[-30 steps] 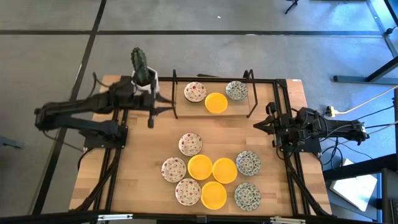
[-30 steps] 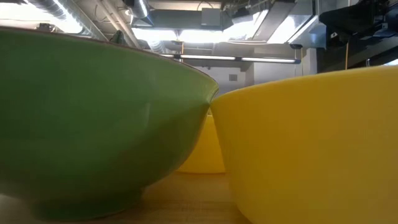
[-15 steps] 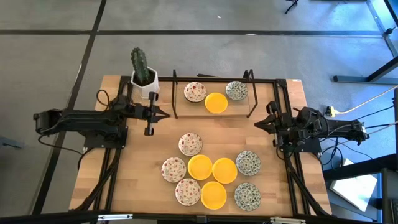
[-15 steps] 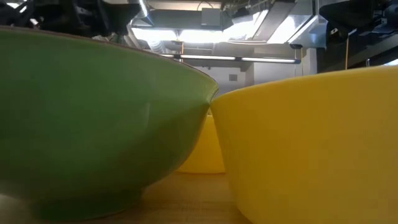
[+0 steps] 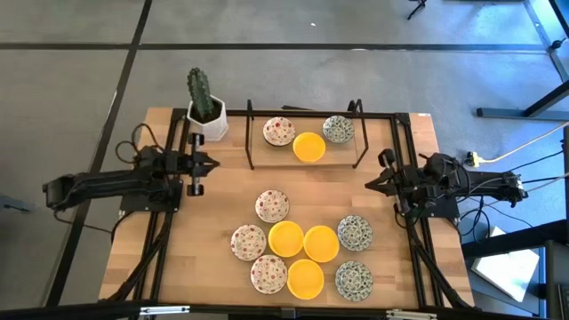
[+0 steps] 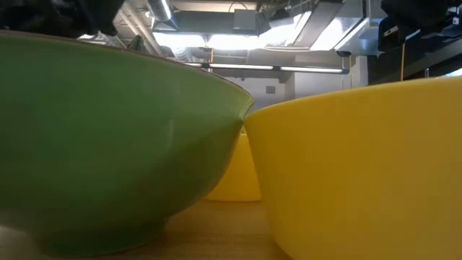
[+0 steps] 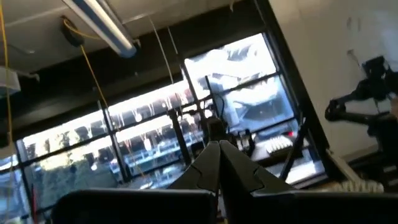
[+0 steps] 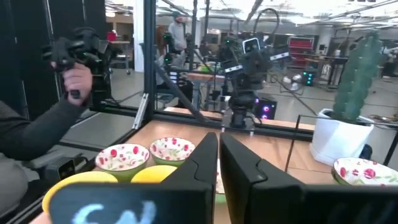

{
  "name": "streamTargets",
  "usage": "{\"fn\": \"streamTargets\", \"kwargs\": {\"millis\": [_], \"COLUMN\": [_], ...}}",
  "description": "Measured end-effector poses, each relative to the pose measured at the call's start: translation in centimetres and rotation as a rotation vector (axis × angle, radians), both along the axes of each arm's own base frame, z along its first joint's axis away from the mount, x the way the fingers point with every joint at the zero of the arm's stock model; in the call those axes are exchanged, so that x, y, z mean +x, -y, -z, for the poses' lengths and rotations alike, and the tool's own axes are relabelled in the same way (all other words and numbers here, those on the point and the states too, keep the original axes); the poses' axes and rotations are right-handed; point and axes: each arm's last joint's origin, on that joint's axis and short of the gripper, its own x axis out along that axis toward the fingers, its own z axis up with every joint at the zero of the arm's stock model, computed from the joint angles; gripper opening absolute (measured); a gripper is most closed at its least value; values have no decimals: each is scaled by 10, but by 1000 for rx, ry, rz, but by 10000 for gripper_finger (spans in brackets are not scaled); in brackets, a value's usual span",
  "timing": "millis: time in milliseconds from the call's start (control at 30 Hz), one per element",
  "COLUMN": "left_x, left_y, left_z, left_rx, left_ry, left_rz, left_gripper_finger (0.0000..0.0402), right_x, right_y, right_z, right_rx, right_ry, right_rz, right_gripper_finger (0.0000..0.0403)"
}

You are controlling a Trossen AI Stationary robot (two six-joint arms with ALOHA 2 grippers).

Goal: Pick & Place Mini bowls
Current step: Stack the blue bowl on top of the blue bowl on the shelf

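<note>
Overhead, the left gripper (image 5: 197,168) is hovering with fingers pinched together, empty, near the table's (image 5: 222,213) left edge, bare wood stretching beside it. Eight mini bowls (image 5: 304,243) are clustering at centre, three more sitting inside the black rack (image 5: 302,135) beside the cactus pot (image 5: 206,114). At the right edge the right gripper (image 5: 373,183) is waiting, narrowly closed, empty. Only its wrist camera is showing a person's sleeve (image 8: 37,127).

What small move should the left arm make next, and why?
Probably swing the left hand, shut and empty at the table's left edge, toward the nearest red-speckled bowl and open it. Eight bowls lie loose on the table; only three sit in the rack. The right hand waits, shut.
</note>
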Motion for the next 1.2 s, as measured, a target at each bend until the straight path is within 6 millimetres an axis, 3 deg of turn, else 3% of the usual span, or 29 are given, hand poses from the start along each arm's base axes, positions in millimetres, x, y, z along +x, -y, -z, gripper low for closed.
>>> {"fn": "streamTargets", "kwargs": {"millis": [367,1200], "left_x": [6,4], "left_y": [-10,-9], "left_z": [25,14], "left_rx": [-41,-38], "left_ry": [-240,-132], "left_rz": [-110,-111], "left_gripper_finger": [1,1], "right_x": [0,3], "right_y": [0,0], "right_z": [0,7], "right_rx": [4,2], "right_ry": [-6,-77], "right_rz": [0,3], "right_gripper_finger": [20,20]}}
